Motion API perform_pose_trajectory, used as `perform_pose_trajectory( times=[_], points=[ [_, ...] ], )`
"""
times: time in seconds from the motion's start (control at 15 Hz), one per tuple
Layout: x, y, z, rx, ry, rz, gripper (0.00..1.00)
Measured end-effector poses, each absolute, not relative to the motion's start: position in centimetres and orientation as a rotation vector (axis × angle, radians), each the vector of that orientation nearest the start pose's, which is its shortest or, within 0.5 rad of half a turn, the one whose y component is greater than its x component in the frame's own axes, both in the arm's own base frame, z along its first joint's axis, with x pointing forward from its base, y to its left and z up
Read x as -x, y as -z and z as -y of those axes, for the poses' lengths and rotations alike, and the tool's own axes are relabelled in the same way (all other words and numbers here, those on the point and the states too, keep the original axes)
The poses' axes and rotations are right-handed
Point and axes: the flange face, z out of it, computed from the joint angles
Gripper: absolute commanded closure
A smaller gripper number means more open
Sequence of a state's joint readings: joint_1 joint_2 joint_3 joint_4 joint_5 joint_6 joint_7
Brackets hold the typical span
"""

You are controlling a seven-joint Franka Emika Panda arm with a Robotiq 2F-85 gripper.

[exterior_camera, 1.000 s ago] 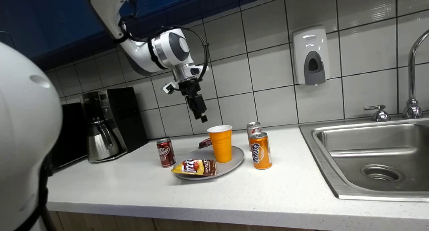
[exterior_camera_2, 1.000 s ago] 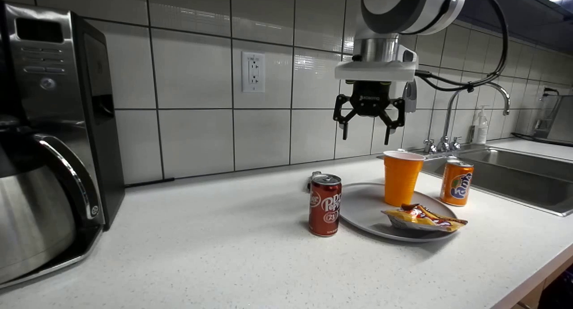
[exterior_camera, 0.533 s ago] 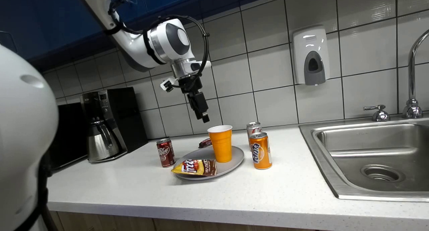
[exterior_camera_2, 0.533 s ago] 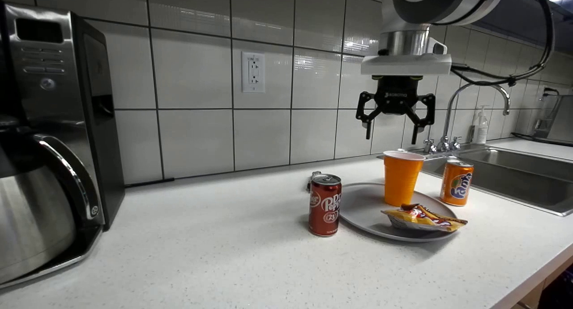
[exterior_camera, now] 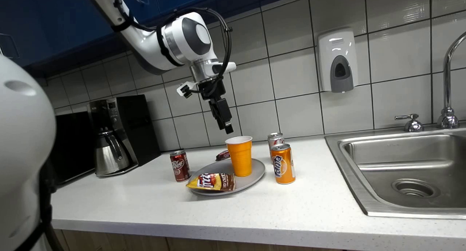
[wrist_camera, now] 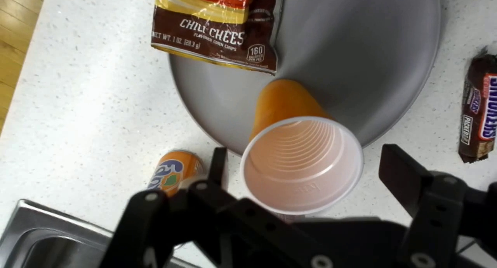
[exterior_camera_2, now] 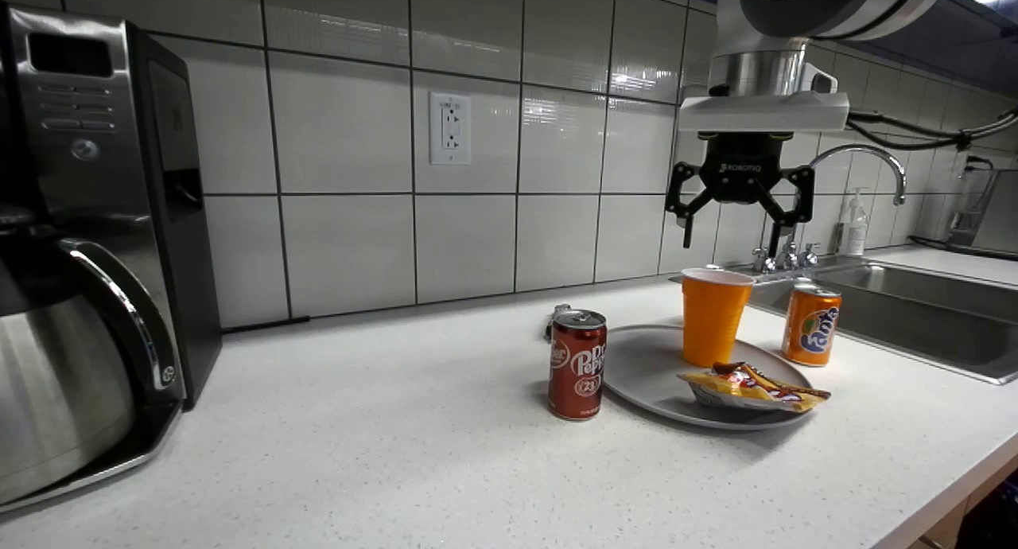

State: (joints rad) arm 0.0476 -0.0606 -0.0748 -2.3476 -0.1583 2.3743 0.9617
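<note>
Over the white counter [exterior_camera_2: 358,453], spread fingers [wrist_camera: 402,176] have moved closer to the orange cup [exterior_camera_2: 716,318].

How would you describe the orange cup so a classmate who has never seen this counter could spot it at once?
On the white countertop beside the steel sink, find the round gray plate. On it, next to the Fritos bag, stands the orange plastic cup: unlike the orange Fanta can, it is white-rimmed and open at the top.
</note>
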Motion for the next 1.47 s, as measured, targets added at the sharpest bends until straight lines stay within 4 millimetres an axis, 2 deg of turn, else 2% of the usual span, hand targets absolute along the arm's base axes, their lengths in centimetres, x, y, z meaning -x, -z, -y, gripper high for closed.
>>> perform_pose_trajectory(
  times=[0.53,1.47],
  points=[
    [-51.1,-35.9,1.1,2.914,0.213,-1.303,0.0],
    [-55.7,-32.9,1.2,2.95,0.199,-1.256,0.0]
  ],
)
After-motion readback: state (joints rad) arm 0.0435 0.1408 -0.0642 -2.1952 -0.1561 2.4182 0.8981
